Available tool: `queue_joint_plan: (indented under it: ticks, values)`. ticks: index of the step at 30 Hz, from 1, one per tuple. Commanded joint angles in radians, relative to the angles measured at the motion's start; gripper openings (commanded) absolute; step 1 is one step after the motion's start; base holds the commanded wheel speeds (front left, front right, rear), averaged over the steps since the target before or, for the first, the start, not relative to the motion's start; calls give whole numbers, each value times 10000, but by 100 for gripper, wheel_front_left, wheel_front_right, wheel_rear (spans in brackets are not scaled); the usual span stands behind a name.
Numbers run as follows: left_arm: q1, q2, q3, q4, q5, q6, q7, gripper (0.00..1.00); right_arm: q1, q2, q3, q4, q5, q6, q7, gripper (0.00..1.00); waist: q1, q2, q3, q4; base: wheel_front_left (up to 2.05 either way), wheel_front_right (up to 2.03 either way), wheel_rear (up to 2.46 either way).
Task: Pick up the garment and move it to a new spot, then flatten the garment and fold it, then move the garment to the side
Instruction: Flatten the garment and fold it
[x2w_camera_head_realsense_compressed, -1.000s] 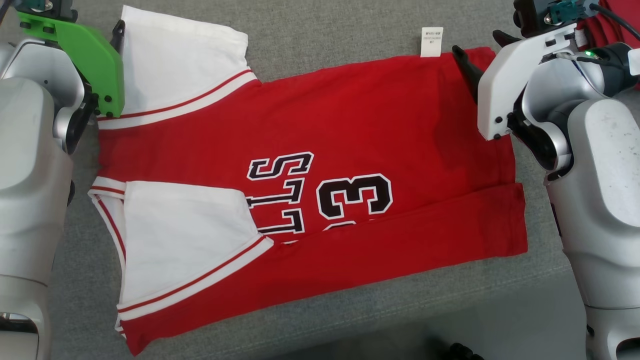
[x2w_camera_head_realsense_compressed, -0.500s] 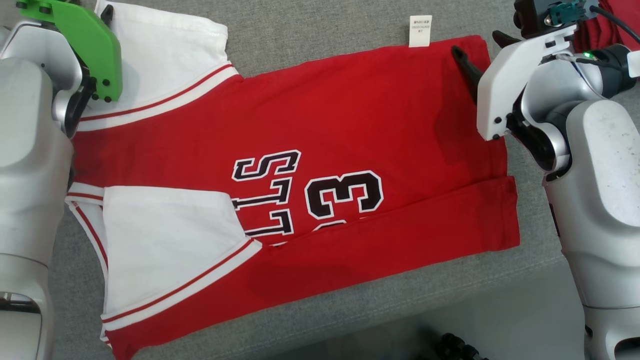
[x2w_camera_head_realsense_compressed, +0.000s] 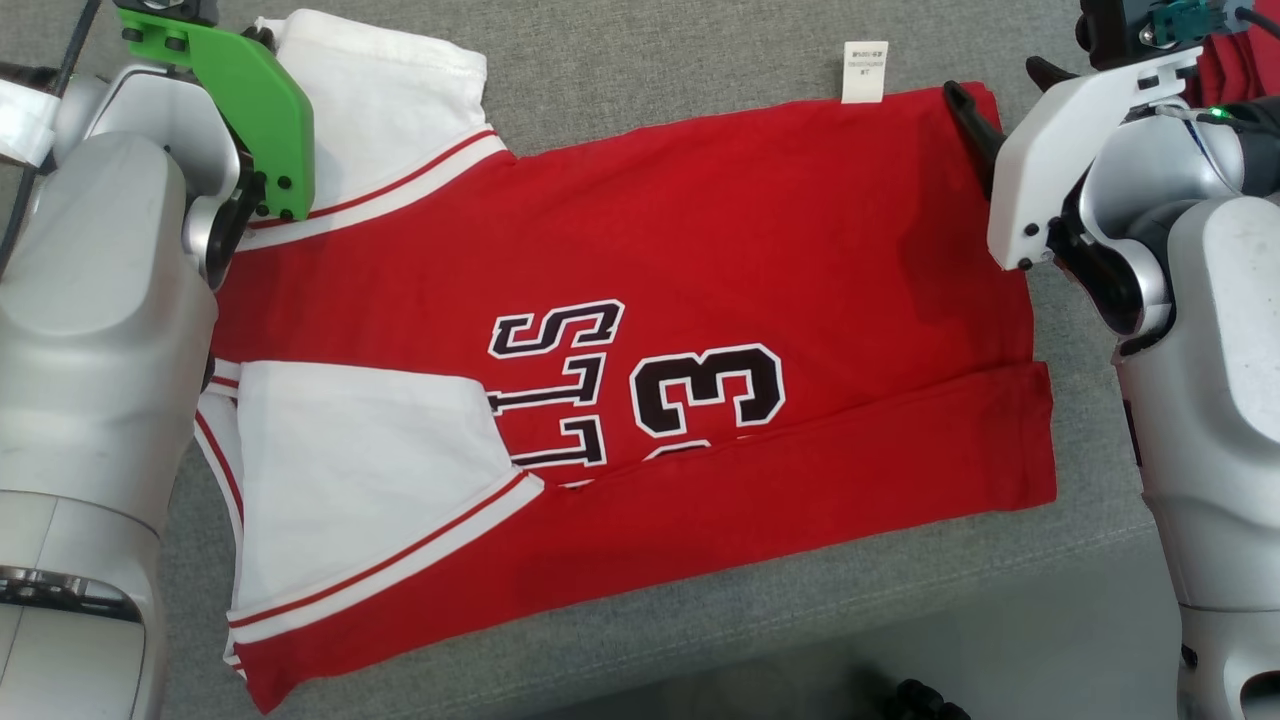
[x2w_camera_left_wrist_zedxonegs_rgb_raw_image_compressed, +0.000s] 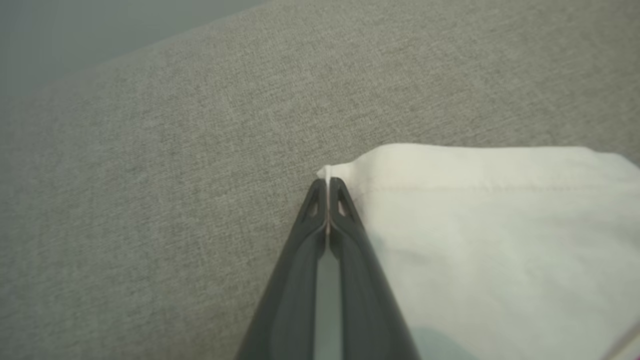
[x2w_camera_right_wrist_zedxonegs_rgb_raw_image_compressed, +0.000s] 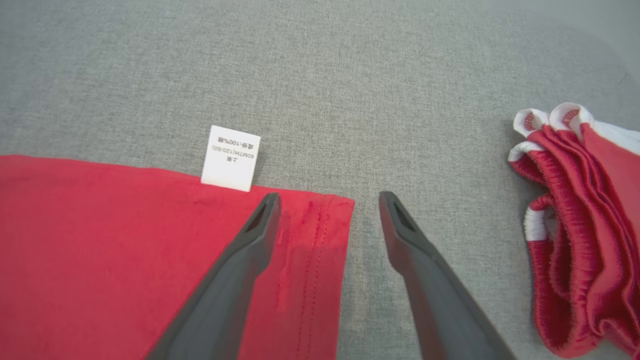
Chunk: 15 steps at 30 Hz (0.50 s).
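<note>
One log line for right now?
left gripper: shut on white sleeve corner | right gripper: open at red hem corner | red-and-white jersey: flat on grey cloth surface, near edge folded

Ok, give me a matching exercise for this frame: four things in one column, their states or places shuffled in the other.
Things:
1. left gripper
2. right gripper
3. tag
4. red pile

States or places:
A. open, over the hem corner of the jersey
B. bundled, apart from the jersey
C. shut on a corner of the white sleeve
D. white, sticking out from the jersey's edge

Pairs: 1-C, 2-A, 3-D, 4-B.
</note>
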<state>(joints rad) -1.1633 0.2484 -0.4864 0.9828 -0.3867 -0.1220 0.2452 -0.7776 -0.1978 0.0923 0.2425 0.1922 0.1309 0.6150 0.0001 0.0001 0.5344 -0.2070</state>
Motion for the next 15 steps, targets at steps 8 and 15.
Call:
queue_joint_plan:
  ticks: [8, 15]
  values:
    - [46, -250, -484, 412, -138, -103, 5, 0, -826, -158, -240, 590, -89, -5, 1447, 100, -1, -1, 53, 157, 0, 0, 0]
    - [-40, -420, -761, 508, -332, -124, -2, 0, -1204, -319, -425, 1149, -252, -7, 2075, 90, -1, -1, 156, 354, 0, 0, 0]
